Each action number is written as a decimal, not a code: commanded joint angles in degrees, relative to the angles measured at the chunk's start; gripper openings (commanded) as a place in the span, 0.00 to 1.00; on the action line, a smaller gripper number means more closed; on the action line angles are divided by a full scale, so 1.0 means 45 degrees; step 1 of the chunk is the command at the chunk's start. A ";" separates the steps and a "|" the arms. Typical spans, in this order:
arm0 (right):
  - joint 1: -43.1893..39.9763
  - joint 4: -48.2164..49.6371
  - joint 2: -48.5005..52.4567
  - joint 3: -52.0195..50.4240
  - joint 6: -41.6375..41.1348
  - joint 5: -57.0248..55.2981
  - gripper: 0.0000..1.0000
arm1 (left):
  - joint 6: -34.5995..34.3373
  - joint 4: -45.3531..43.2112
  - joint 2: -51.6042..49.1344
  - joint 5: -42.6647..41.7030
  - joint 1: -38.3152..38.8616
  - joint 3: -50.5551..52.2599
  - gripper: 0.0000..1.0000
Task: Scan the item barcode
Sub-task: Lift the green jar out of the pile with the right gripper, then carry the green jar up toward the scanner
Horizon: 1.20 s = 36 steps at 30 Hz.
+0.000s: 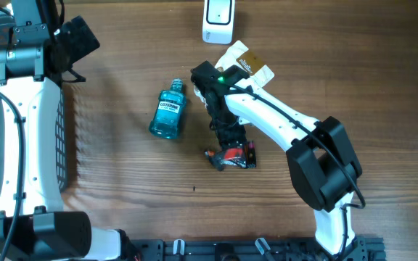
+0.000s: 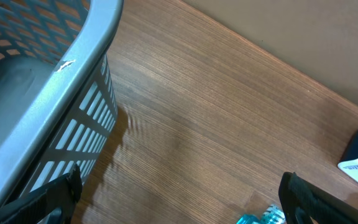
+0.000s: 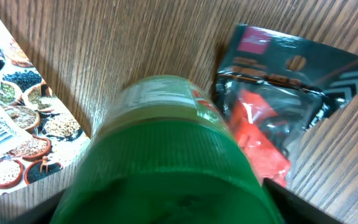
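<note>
We are looking at the right pincer (image 1: 229, 138) reaching down over the middle of the table (image 1: 122, 196). In the right wrist view it is straddling a green-lidded container (image 3: 166, 168), which is filling nearly all the space between the jaws. The ribbed green lid is sitting closest to the camera and a pale label band is showing just beyond it. Only dark slivers of the pincer are showing at the lower corners of that view. We are therefore not able to tell whether the jaws are pressing on the container or standing just clear of it, nor whether it is resting on the table.

A black and red packet (image 3: 272, 106) is lying flat on the wood just beside the container. On the other side a printed pouch (image 3: 17, 137), showing pictures of grains and a barcode, is also lying flat.

From overhead, the right arm is hiding the container itself. A blue mouthwash bottle (image 1: 169, 110) is lying on its side apart from the pincer. A white scanner (image 1: 218, 20) is sitting at the far edge of the table.

The left pincer (image 2: 179, 190) is hanging wide open with nothing between its jaws. It is hovering above bare wood beside the grey slatted basket (image 2: 36, 93), well apart from the container.
</note>
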<state>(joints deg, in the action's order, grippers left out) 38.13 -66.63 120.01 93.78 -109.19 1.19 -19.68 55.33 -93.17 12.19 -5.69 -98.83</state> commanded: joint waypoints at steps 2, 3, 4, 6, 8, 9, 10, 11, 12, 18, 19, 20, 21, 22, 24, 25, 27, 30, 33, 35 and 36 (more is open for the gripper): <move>-0.0049 -0.0102 -0.0170 -0.0121 0.0913 -0.0801 0.69 | -0.0063 0.0010 -0.0136 0.0078 -0.0049 0.0083 1.00; -0.0049 -0.0097 -0.0155 -0.0121 0.1336 -0.0962 0.69 | -0.0063 0.0010 -0.0136 0.0078 -0.0049 0.0083 1.00; -0.0049 -0.0078 -0.0136 -0.0121 0.1807 -0.1117 0.70 | -0.0063 0.0010 -0.0136 0.0078 -0.0049 0.0083 1.00; -0.0049 0.0107 -0.0131 -0.0121 0.3293 -0.1549 0.70 | -0.0063 0.0010 -0.0136 0.0078 -0.0049 0.0083 1.00; -0.0049 0.0432 -0.0131 -0.0121 0.5173 -0.2064 0.70 | -0.0063 0.0010 -0.0136 0.0078 -0.0049 0.0083 1.00; -0.0049 0.0714 -0.0131 -0.0121 0.6742 -0.2273 0.70 | -0.0063 0.0010 -0.0136 0.0078 -0.0049 0.0083 1.00; -0.0049 0.1059 -0.0131 -0.0121 0.8529 -0.2327 0.70 | -0.0063 0.0010 -0.0136 0.0078 -0.0049 0.0083 1.00; -0.0049 0.1345 -0.0131 -0.0121 1.0006 -0.2312 0.70 | -0.0063 0.0010 -0.0136 0.0078 -0.0049 0.0083 1.00; -0.0049 0.1554 -0.0131 -0.0121 1.1327 -0.2307 0.70 | -0.0063 0.0010 -0.0136 0.0078 -0.0049 0.0083 1.00; -0.0049 0.1525 -0.0131 -0.0121 1.3206 -0.2147 0.83 | -0.0068 0.0019 -0.0136 0.0073 -0.0049 0.0083 1.00; -0.0049 0.1622 -0.0131 -0.0121 1.3143 -0.1909 0.89 | -0.0068 0.0039 -0.0136 0.0073 -0.0049 0.0083 1.00; -0.0049 0.1690 -0.0131 -0.0121 1.2973 -0.1719 0.97 | -0.0063 0.0063 -0.0136 0.0073 -0.0049 0.0083 1.00; -0.0049 0.1753 -0.0131 -0.0121 1.2769 -0.1569 1.00 | -0.0063 0.0073 -0.0136 0.0073 -0.0049 0.0083 1.00; -0.0049 0.1783 -0.0131 -0.0121 1.2628 -0.1472 1.00 | -0.0063 0.0097 -0.0136 0.0073 -0.0049 0.0083 1.00; -0.0049 0.1778 -0.0131 -0.0121 1.2468 -0.1326 1.00 | -0.0063 0.0136 -0.0136 0.0073 -0.0049 0.0083 1.00; -0.0053 0.1773 -0.0131 -0.0121 1.2410 -0.1166 1.00 | -0.0063 0.0151 -0.0136 0.0073 -0.0049 0.0083 1.00; -0.0131 0.1695 -0.0131 -0.0121 1.1944 -0.0636 1.00 | -0.0063 0.0165 -0.0136 0.0073 -0.0049 0.0083 1.00; -0.0364 0.1651 -0.0121 -0.0121 1.1516 0.0714 1.00 | -0.0063 0.0199 -0.0136 0.0073 -0.0049 0.0083 1.00; -0.0617 0.1574 -0.0117 -0.0121 1.0899 0.0899 1.00 | -0.0068 0.0204 -0.0136 0.0073 -0.0049 0.0083 1.00; -0.0811 0.1564 -0.0117 -0.0121 1.0904 0.0748 1.00 | -0.0063 0.0248 -0.0136 0.0073 -0.0049 0.0083 1.00; -0.0899 0.1559 -0.0112 -0.0121 1.0928 0.0704 1.00 | -0.0063 0.0257 -0.0136 0.0078 -0.0049 0.0083 1.00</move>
<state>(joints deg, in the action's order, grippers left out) 35.66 -59.31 120.01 93.78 -57.84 2.83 -19.68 56.31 -93.17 12.19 -5.69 -98.83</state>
